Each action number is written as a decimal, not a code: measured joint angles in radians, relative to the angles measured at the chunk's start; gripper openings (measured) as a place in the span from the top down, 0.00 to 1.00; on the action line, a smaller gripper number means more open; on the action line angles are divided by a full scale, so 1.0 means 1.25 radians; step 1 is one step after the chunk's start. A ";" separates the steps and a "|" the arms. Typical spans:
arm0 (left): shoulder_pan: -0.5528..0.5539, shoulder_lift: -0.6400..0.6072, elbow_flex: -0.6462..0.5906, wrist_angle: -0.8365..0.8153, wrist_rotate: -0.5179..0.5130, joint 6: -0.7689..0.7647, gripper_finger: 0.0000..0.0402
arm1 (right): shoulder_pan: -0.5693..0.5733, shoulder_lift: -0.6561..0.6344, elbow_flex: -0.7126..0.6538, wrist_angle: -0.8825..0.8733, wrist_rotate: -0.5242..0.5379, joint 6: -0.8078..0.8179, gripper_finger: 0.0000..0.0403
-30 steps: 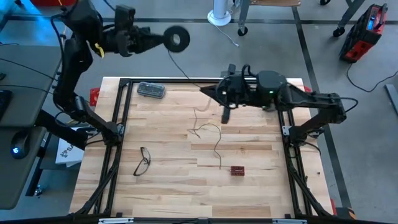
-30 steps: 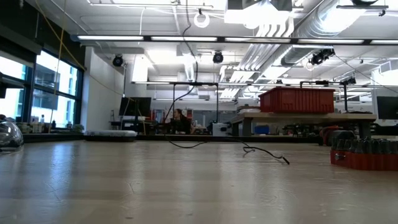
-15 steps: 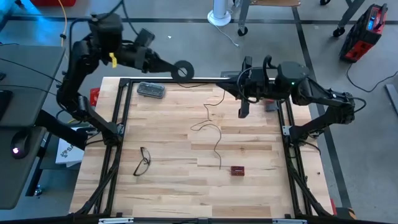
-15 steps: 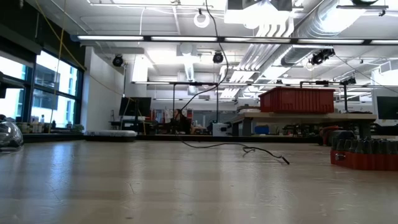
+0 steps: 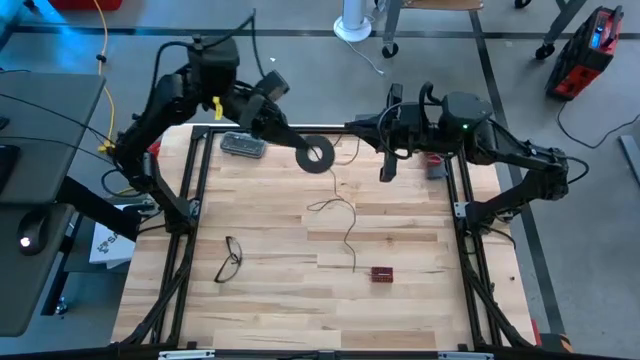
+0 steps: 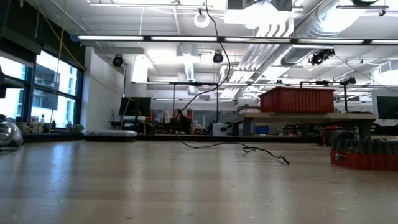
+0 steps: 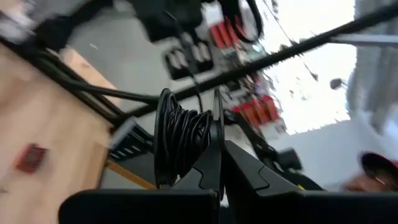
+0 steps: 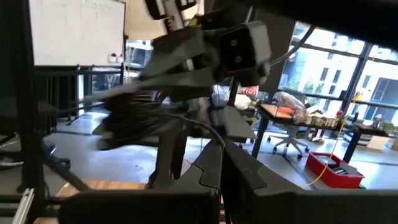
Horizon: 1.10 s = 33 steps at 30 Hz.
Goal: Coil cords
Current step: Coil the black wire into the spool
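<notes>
your left gripper (image 5: 292, 141) reaches in over the far edge of the table (image 5: 400, 300), its fingers clamped tight on the reel (image 5: 316, 154), a round black spool with a pale centre that hangs above the boards near the far side. in the left wrist view the reel (image 7: 186, 140) sits edge-on between the two dark fingers (image 7: 208, 168), with dark wire wound thick between its flanges.

your right gripper (image 5: 352, 128) points across from the right side toward the reel, also near the far edge and above the wood. its fingers are closed, and in the right wrist view the thin wire (image 8: 214, 140) runs down into the closed tips, so it pinches the cord there. the two grippers are near each other but apart.

the wire (image 5: 345, 215) drops from that height to the table, where it lies in loose bends around the middle and trails toward you, ending just beside a small red block (image 5: 382, 273). in the low view the wire (image 6: 219, 62) hangs down from above and then runs along the tabletop.

a pair of eyeglasses (image 5: 229, 258) lies on the left part of the table, well apart from the wire. a small grey device (image 5: 242, 146) sits at the far left corner, under your left arm.
</notes>
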 joint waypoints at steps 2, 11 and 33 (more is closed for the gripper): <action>-0.012 0.014 0.000 0.043 0.030 -0.023 1.00 | -0.011 0.004 0.000 0.024 -0.010 0.000 1.00; -0.038 0.085 -0.001 0.397 0.111 -0.178 1.00 | -0.050 0.047 0.000 0.148 -0.119 0.040 1.00; 0.046 0.096 -0.001 0.642 0.040 -0.007 1.00 | -0.044 0.188 0.002 0.405 -0.210 0.231 1.00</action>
